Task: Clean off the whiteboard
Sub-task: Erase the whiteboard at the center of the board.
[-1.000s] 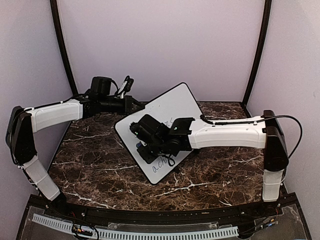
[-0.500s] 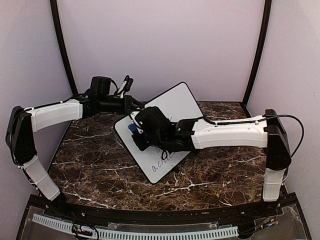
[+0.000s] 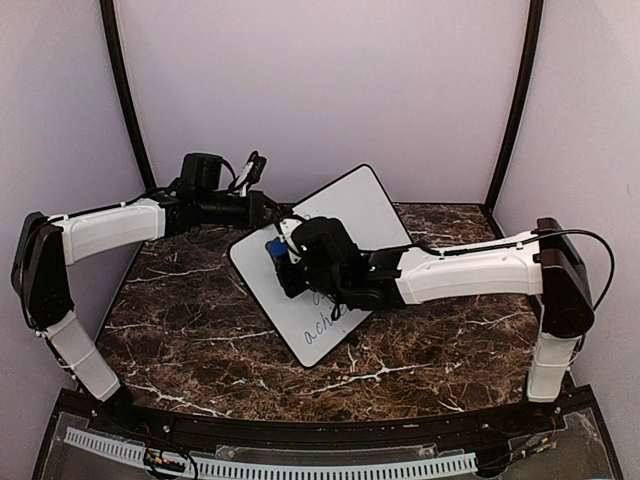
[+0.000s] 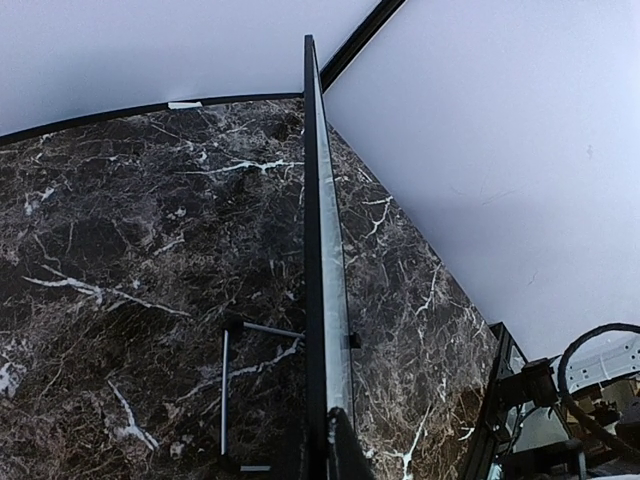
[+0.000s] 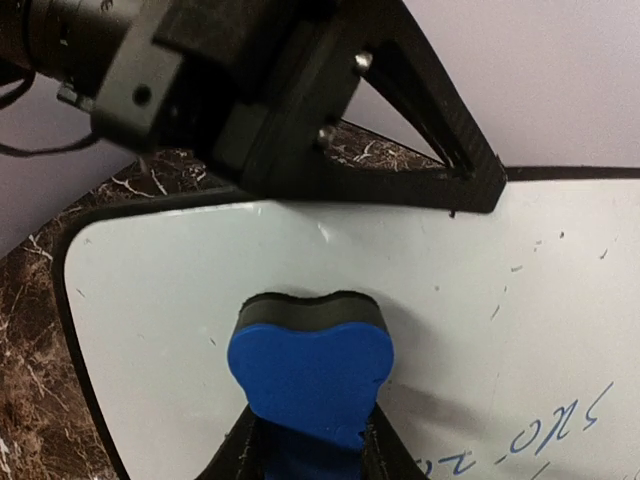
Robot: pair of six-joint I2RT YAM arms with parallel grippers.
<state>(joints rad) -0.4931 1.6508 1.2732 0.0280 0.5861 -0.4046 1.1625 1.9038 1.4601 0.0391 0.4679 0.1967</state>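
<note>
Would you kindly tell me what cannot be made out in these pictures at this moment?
- Top view: the right arm covers part of the writing on the whiteboard.
- Left wrist view: the whiteboard is edge-on, its face unreadable; the bottom edge cuts off the left claw.
- Right wrist view: the writing runs off the lower right edge; the eraser hides the fingertips of the right claw.

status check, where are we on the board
Left gripper shut on whiteboard edge, board tilted. Right gripper shut on blue eraser, at board's corner. Writing left to wipe. Nothing blocking.
</note>
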